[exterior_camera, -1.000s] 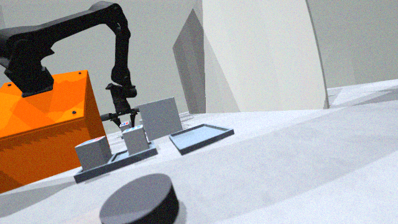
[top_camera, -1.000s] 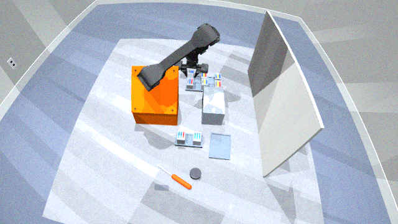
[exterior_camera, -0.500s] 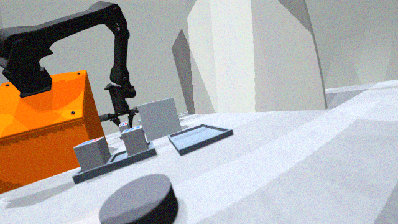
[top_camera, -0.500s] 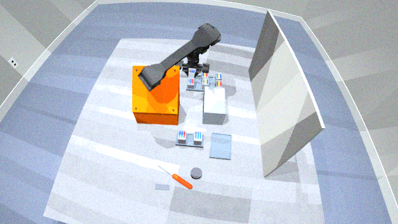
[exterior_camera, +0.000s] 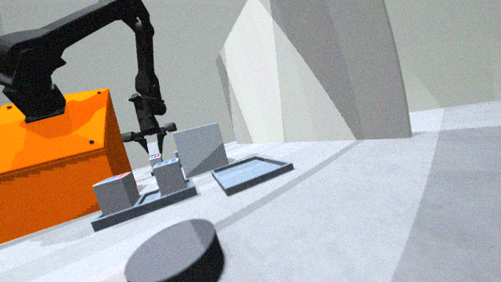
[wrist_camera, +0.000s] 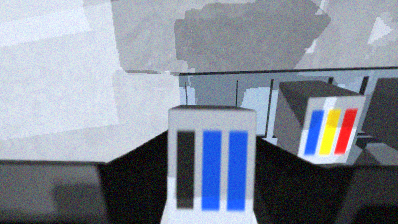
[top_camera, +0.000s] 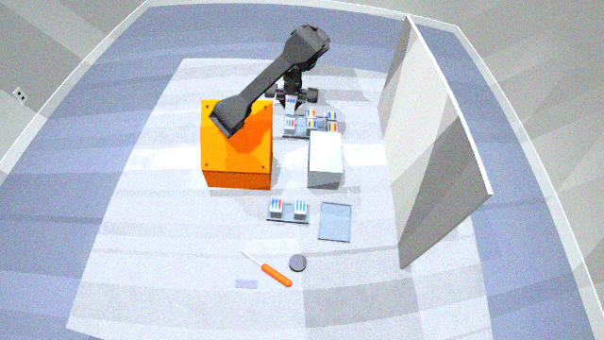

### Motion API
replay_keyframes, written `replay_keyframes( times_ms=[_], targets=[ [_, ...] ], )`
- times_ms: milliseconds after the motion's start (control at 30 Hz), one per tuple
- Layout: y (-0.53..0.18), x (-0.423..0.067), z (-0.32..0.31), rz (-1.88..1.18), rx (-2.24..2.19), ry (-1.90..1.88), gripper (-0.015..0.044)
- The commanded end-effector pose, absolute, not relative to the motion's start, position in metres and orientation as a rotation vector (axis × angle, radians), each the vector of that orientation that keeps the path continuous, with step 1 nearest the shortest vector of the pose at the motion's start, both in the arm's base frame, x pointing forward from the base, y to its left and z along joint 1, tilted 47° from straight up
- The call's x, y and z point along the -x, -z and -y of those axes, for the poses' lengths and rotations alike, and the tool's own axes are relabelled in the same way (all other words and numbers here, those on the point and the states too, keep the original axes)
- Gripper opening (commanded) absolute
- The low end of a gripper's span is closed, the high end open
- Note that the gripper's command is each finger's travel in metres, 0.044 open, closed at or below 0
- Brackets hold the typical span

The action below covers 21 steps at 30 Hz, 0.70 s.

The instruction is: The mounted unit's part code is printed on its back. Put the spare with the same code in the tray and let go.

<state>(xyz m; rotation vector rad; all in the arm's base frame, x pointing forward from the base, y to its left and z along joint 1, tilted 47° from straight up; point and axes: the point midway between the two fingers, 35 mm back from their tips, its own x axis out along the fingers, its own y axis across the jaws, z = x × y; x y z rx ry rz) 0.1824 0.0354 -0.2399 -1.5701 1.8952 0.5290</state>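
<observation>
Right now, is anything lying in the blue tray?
No, the top view shows the tray bare, with the gripper far from it, shut on a spare.

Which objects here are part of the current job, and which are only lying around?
Job: gripper shut on the black-blue-blue spare; other spares; mounted unit; tray.
Lying about: screwdriver; dark disc; orange box; tall panel.
</observation>
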Motion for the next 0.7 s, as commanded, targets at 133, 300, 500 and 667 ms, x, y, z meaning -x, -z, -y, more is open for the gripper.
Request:
replay_keyframes(
  times_ms=[133, 300, 500, 667],
  targets=[
    [0.2156, -0.1891, -0.0647, -1.872, 1.562, -0.525, 0.0],
    [0.2156, -0.1891, -0.0647, -1.872, 1.562, -0.525, 0.0],
    [0.2156, -0.1891, -0.0647, -1.872, 1.562, -0.525, 0.0],
    [0.2162, -0.1873, -0.0626, -1.879, 1.572, -0.527, 0.0]
  ],
)
